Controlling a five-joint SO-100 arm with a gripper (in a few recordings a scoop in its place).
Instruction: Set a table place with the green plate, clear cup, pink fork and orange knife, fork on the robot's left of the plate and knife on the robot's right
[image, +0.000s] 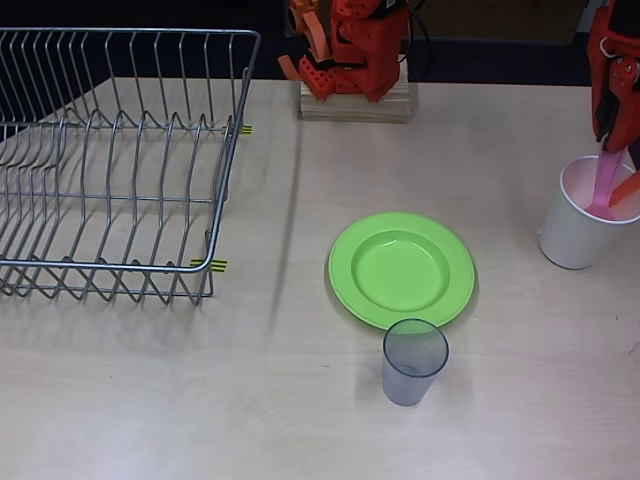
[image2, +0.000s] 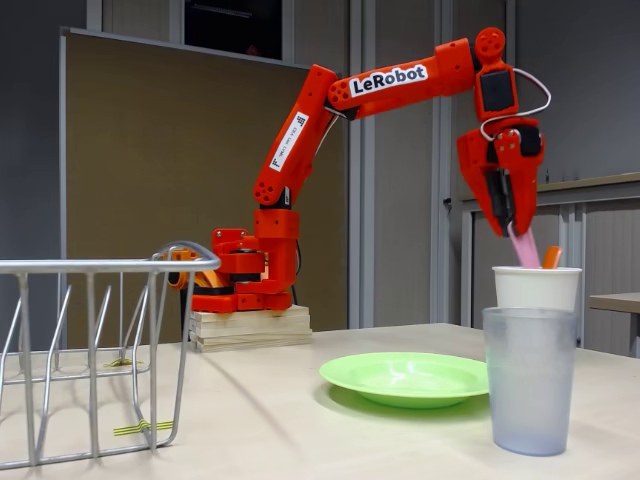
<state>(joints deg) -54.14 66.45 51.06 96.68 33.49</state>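
The green plate (image: 401, 269) (image2: 405, 378) lies in the middle of the table. Just in front of it stands the clear cup (image: 413, 361) (image2: 529, 380), upright. At the right, a white cup (image: 582, 225) (image2: 537, 287) holds the pink fork (image: 604, 187) (image2: 523, 249) and the orange knife (image: 625, 187) (image2: 551, 257), both standing in it. My gripper (image: 610, 140) (image2: 508, 222) hangs above the white cup, pointing down, shut on the fork's upper end.
A wire dish rack (image: 110, 160) (image2: 90, 350) takes up the left side of the table. The arm's base sits on a wooden block (image: 355, 100) (image2: 250, 328) at the back.
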